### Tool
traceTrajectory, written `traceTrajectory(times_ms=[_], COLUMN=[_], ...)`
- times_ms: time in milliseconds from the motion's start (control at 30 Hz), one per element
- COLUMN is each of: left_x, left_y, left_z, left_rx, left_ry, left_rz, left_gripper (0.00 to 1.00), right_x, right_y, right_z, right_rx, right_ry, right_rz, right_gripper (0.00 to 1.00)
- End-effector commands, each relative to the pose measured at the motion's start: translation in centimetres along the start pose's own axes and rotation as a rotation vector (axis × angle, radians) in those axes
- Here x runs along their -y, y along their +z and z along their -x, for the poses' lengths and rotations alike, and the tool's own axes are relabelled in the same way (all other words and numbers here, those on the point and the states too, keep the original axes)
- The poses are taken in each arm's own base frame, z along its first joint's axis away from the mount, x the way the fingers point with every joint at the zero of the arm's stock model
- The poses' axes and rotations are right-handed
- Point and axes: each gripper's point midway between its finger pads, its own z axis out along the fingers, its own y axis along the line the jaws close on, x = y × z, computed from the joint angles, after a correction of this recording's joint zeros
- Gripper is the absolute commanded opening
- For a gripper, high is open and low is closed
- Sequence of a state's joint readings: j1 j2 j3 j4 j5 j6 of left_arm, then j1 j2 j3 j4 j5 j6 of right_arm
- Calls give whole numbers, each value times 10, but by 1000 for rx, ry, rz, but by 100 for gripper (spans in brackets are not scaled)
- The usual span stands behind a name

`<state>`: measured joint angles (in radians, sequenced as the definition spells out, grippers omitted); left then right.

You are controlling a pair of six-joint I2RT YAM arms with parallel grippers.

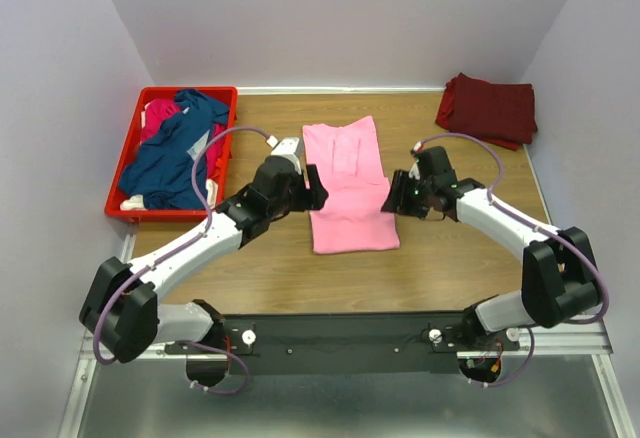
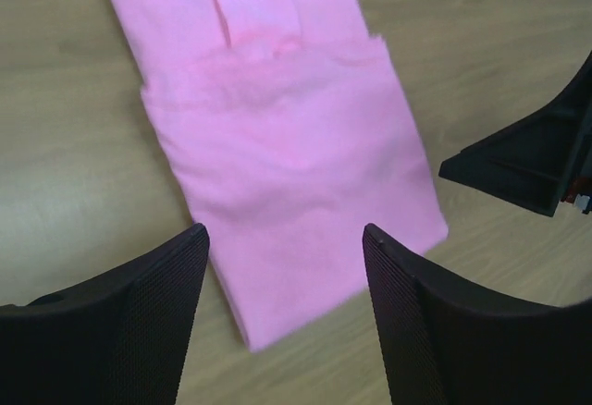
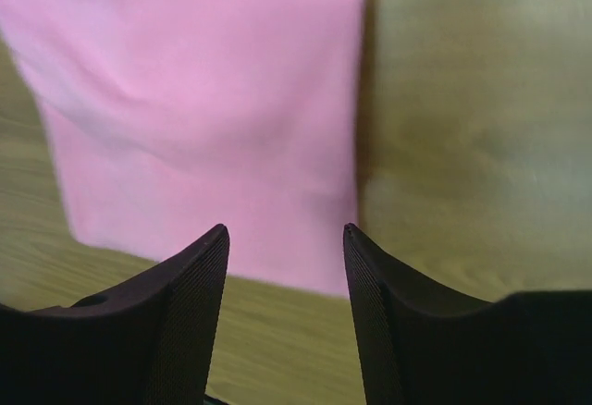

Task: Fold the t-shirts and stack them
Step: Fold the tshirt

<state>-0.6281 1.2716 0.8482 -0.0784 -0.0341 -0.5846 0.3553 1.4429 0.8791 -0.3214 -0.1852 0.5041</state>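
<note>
Flanking the pink t-shirt (image 1: 345, 198), left claw (image 1: 318, 188) and right claw (image 1: 392, 198) spread; crate (image 1: 190, 91), maroon t-shirt (image 1: 487, 108) well apart.

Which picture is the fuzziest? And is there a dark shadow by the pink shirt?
Right wrist view: fuzziest, the pink t-shirt and table smeared, a dark shadow along the shirt's right edge. Left wrist view: sharper, though the shirt and table blur softly. Top view: crisp, evenly lit.
</note>
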Motion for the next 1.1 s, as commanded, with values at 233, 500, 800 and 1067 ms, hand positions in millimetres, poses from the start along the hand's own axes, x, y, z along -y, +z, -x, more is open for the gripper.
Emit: traceTrajectory(times_ms=[233,500,800,1067], left_x=[-33,-24,-19,-18], left_y=[-35,-33,-33,-34], left_z=[-100,-122,-130,-136], left_rx=[-217,-275,-301,-316], left_ry=[0,1,17,29], left_rz=[239,246,255,257], left_gripper=[77,77,76,76], right_x=[48,44,43,41], right_y=[-24,-17,-9,-4], right_z=[-93,-102,-94,-94], right_rx=[-227,-246,-205,-200], right_ry=[-48,-65,-64,-68], right_rz=[-280,-302,-332,-333], right_gripper=[60,58,51,47])
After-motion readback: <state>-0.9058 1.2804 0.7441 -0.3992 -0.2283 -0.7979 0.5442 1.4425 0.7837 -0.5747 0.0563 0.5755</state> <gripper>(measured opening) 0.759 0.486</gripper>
